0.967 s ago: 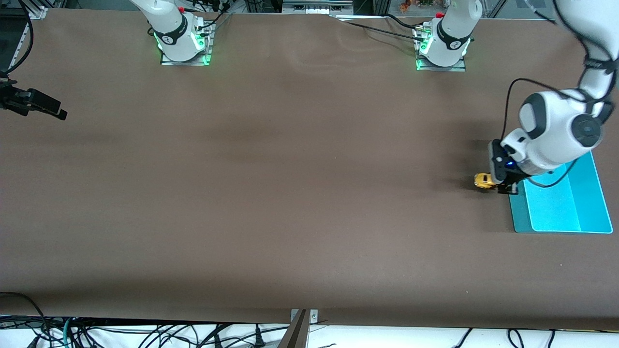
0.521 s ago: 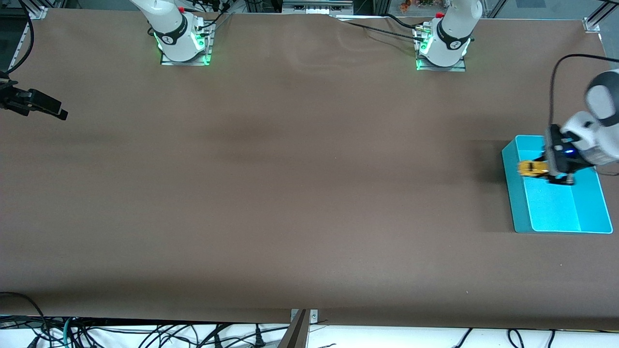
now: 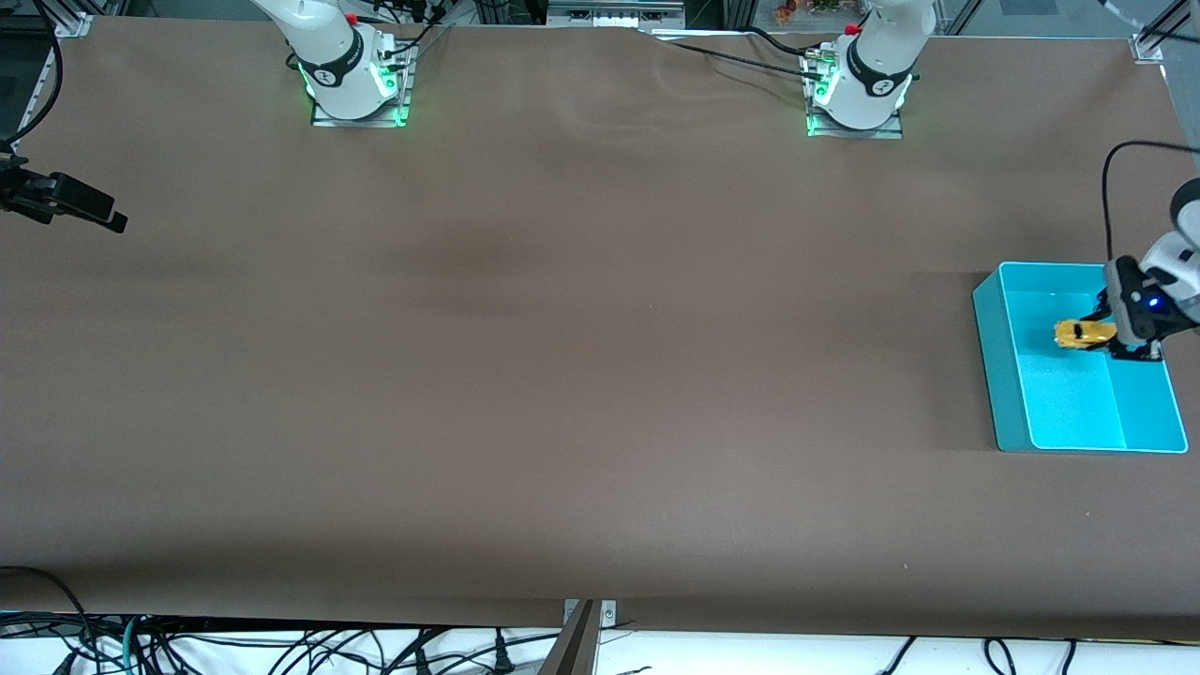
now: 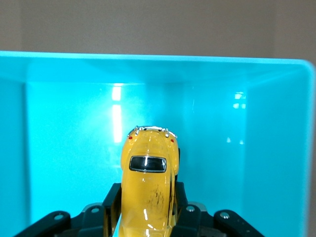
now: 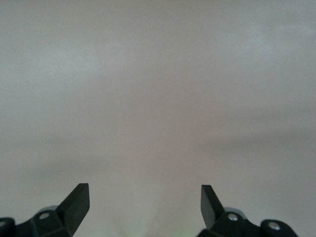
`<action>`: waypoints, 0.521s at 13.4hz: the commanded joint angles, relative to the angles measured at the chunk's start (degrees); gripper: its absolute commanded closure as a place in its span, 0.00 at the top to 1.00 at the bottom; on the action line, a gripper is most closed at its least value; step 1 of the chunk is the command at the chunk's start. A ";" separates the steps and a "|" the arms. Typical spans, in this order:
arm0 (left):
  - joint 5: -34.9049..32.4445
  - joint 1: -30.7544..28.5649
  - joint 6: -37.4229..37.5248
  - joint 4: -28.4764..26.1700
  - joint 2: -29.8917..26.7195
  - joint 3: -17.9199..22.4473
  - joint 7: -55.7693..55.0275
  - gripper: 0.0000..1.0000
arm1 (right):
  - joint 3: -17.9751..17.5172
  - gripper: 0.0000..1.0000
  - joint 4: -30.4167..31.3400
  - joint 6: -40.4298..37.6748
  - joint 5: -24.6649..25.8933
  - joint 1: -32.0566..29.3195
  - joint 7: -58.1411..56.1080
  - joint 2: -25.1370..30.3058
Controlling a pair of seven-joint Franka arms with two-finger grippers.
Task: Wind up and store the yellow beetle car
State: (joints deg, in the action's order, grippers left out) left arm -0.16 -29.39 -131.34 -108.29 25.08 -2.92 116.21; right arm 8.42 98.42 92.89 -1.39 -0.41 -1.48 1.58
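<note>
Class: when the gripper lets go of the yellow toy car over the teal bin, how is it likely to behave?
The yellow beetle car looks rigid, so the left gripper shut on it probably won't deform it. Its glossy rounded body may slip. Being a wheeled toy, it could roll inside the teal bin.

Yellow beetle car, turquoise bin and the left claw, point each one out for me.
yellow beetle car (image 4: pixel 148 187), left wrist view, on its roof.
turquoise bin (image 3: pixel 996 375), front view, on its outer side wall.
left claw (image 3: pixel 1116 337), front view, between its fingertips, shut on the car.
</note>
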 commanded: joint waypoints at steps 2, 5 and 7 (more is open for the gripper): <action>0.86 2.05 -3.12 3.87 5.49 -0.68 0.33 0.26 | 0.46 1.00 -1.13 -0.78 -0.90 0.24 -0.28 -0.35; 0.95 2.05 -6.12 3.88 8.31 -0.68 0.25 0.36 | 0.46 1.00 -1.22 -0.16 -0.72 0.32 -0.28 -0.35; 2.87 2.31 -6.04 3.96 8.41 -0.68 0.16 0.65 | 0.46 1.00 -1.13 -0.34 -0.90 0.24 -0.28 -0.44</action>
State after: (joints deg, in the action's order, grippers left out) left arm 0.29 -27.36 -137.85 -106.05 33.06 -3.72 116.01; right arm 8.44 98.39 93.06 -1.39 -0.40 -1.48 1.49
